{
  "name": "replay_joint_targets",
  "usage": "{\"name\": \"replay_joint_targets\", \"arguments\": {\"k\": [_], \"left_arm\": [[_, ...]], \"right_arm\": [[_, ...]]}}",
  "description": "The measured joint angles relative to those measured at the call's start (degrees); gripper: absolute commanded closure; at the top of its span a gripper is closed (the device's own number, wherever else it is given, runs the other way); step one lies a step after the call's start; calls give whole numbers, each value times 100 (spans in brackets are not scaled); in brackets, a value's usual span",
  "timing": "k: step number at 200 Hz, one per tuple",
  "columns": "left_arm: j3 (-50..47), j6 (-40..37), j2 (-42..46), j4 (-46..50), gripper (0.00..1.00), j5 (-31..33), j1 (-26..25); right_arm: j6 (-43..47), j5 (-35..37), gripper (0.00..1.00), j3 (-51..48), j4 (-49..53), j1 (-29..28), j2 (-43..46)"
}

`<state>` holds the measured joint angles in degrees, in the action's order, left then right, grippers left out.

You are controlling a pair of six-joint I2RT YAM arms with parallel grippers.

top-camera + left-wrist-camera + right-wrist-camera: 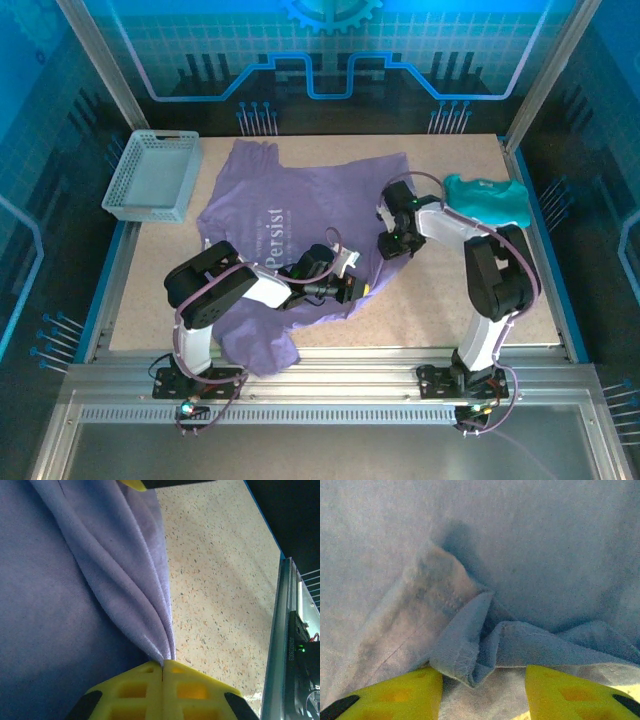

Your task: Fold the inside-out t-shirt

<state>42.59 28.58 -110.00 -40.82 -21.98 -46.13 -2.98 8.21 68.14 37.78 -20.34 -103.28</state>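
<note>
**Q:** Item: inside-out t-shirt (pixel 290 210), location?

**A:** Spread on the table (pixel 440 290), right of the basket (pixel 150 175). My left end effector (pixel 163 667) pinched its edge, presumably for folding. My right end effector (pixel 484 680) stood apart around a bunched fold.

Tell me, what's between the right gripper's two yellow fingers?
A bunched-up fold of the purple t-shirt lies between the spread fingers of the right gripper, seen in the right wrist view.

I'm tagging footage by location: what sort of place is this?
Likely a robotics lab cell: aluminium frame around a speckled table, blue circuit-pattern panels behind, left arm and right arm bolted at the near edge.
</note>
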Motion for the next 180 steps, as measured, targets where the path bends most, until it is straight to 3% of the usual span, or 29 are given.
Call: {"name": "replay_joint_targets", "arguments": {"k": [31, 68, 95, 149, 180], "left_arm": [[0, 0, 0, 0, 100, 0, 0], [0, 0, 0, 0, 100, 0, 0], [0, 0, 0, 0, 100, 0, 0], [0, 0, 0, 2, 100, 2, 0], [2, -20, 0, 24, 100, 4, 0]], "right_arm": [[90, 37, 63, 317, -61, 2, -238], [208, 37, 88, 658, -144, 17, -472], [238, 42, 100, 737, -136, 66, -627], [168, -308, 100, 824, 402, 619, -485], [-240, -1091, 100, 221, 734, 1309, 592]]}}
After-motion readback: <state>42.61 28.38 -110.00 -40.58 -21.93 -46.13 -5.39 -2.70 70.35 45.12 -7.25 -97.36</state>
